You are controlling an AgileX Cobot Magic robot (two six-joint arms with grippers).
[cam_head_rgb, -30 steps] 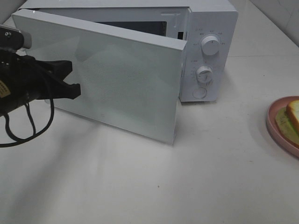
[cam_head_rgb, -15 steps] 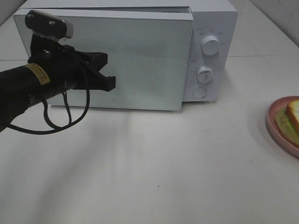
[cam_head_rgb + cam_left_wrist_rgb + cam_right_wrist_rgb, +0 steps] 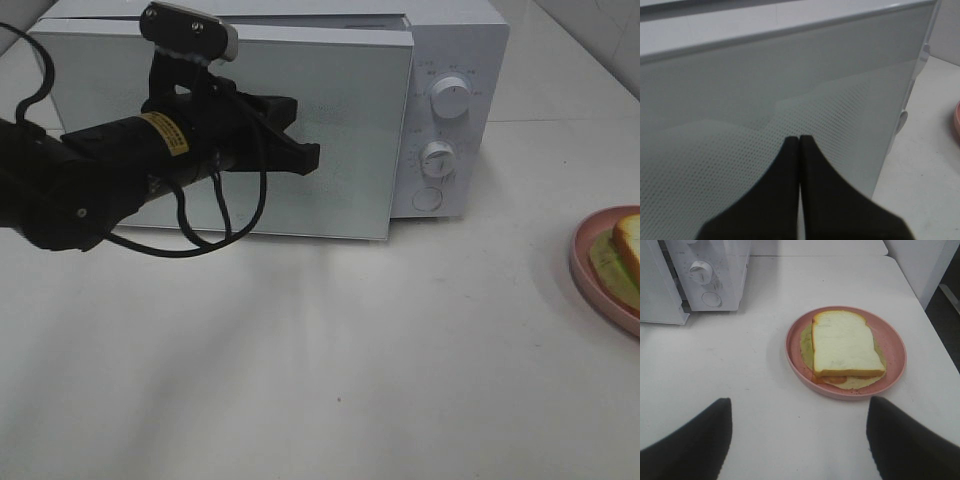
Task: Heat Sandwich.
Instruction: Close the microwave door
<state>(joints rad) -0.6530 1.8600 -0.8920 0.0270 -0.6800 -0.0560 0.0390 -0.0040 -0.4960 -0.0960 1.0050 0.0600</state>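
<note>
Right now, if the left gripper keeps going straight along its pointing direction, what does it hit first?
The left gripper, shut, points straight at the microwave door, so the glass panel comes first. It looks very close or already touching; depth is unclear.

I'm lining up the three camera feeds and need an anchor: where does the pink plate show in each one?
Exterior high: the pink plate is cut off by the right edge, halfway down.
Left wrist: only a pink sliver at the right edge.
Right wrist: whole, centre of the picture, sandwich on it.
Shared landmark: the white microwave, beside the plate in all three.
</note>
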